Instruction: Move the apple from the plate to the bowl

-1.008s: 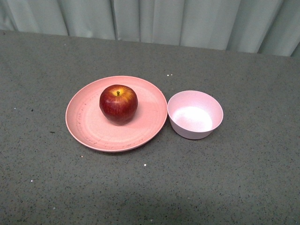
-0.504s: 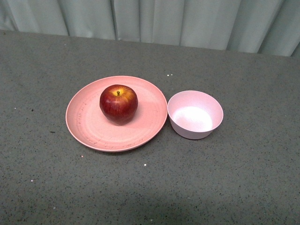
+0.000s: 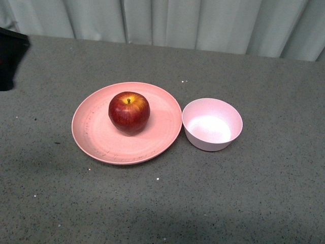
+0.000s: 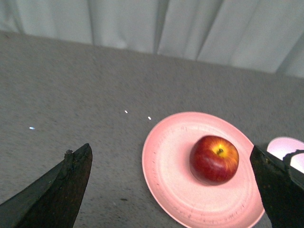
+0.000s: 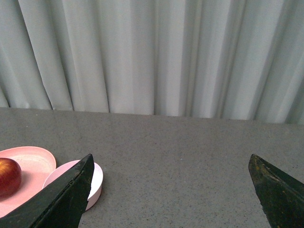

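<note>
Right gripper (image 5: pixel 171 159) with dark tapered fingers (image 5: pixel 66 199) spread wide apart, speckled grey tabletop (image 5: pixel 180 142) between them, round dark red apple (image 5: pixel 8 176) on shallow salmon-pink plate (image 5: pixel 33 159), small pale pink bowl (image 5: pixel 97 183) just beside it, pleated pale grey curtain (image 5: pixel 152 57) behind.

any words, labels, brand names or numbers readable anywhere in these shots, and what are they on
None can be read in any view.
The apple, plate, bowl, table and curtain carry no lettering. The plate's faint dark marks are scuffs, not writing.
</note>
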